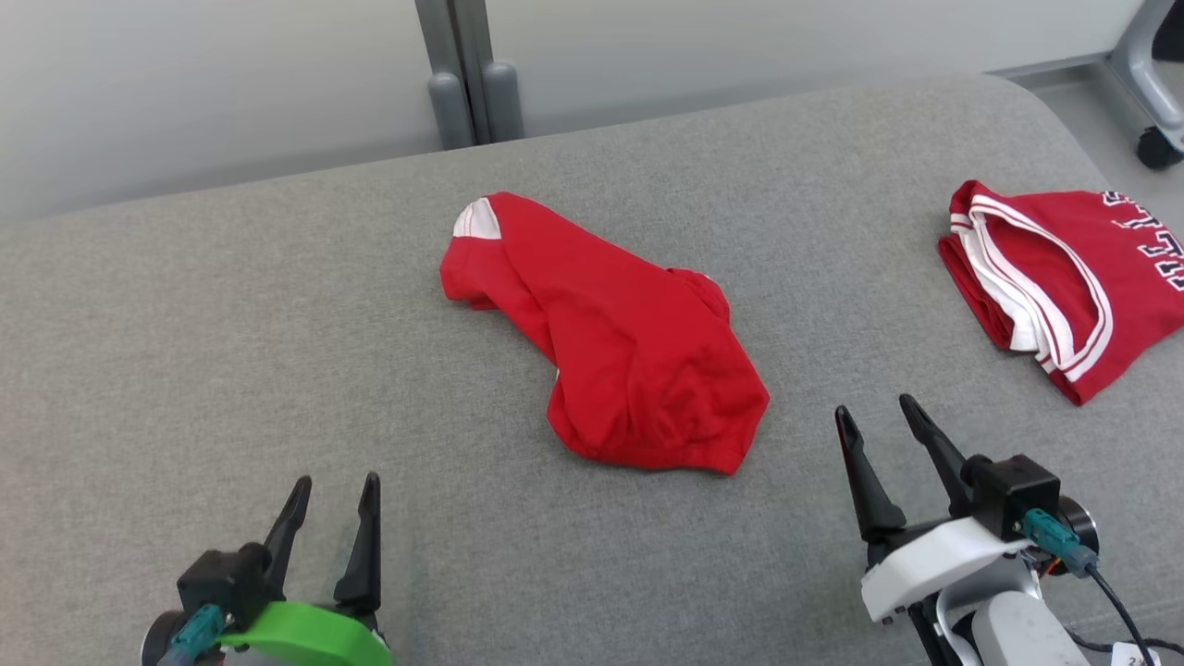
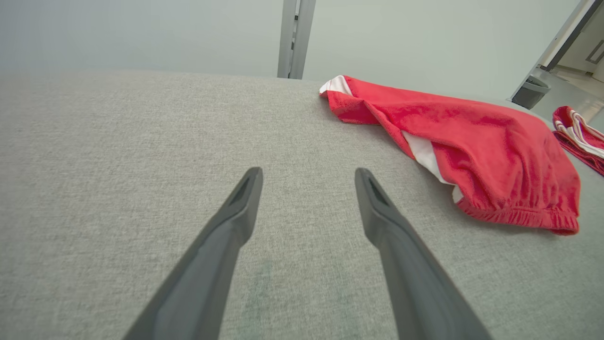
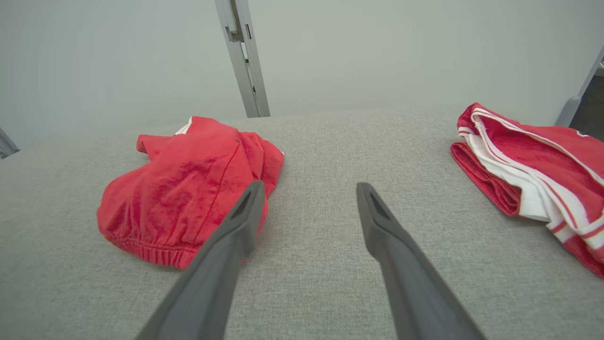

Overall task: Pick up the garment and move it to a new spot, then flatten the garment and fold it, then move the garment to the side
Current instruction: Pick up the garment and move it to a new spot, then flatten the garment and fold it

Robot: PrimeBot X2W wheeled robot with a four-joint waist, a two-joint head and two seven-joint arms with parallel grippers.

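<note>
A crumpled red garment with white trim and an elastic waistband lies in the middle of the grey padded surface. It also appears at the right in the left wrist view as the garment and at the left in the right wrist view as the garment. My left gripper hovers open near the front left, well apart from it. My right gripper stands open at the front right, a short way right of the waistband. Both hold nothing.
A second red garment with white stripes and lettering lies folded at the right edge of the surface, seen too as the folded garment. A grey post stands behind the far edge. A dark bin sits on the floor beyond.
</note>
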